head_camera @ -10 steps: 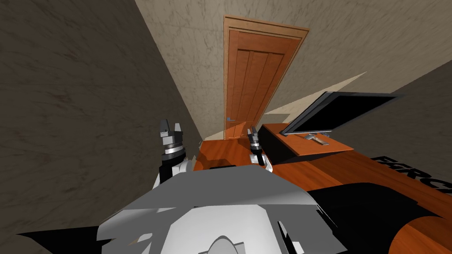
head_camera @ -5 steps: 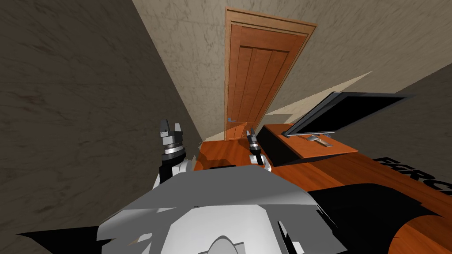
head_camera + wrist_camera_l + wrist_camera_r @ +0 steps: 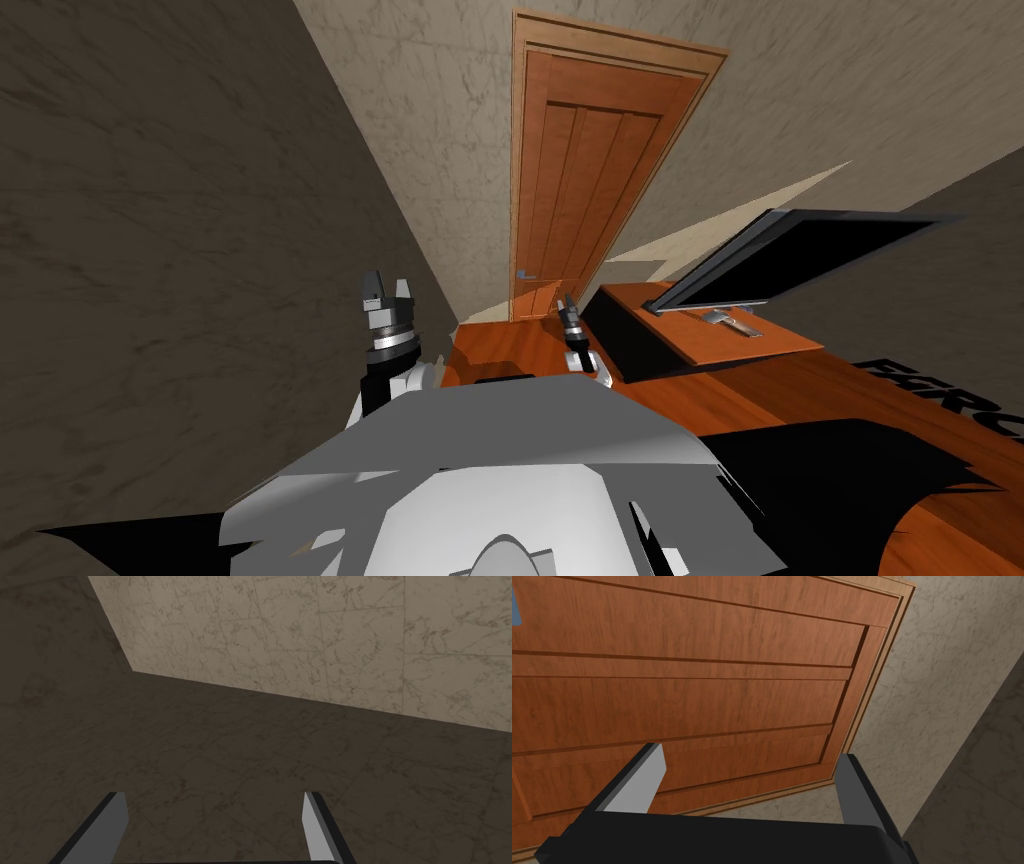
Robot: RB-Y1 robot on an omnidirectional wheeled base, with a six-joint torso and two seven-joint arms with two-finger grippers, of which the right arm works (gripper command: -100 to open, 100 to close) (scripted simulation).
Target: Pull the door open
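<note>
Door, wooden, shut in its frame, straight ahead.

Stands in the pale far wall at the end of a narrow passage, beyond a strip of reddish wooden floor. Carries a small blue handle near its left edge as seen from the head. Right gripper raised in front of the door and apart from it, fingers released and grasping nothing, pointed at the long panels with the frame's corner just past one finger. Left gripper held up beside the dark left wall, fingers likewise spread and empty. To the right, a wooden surface with a dark monitor on it.
</note>
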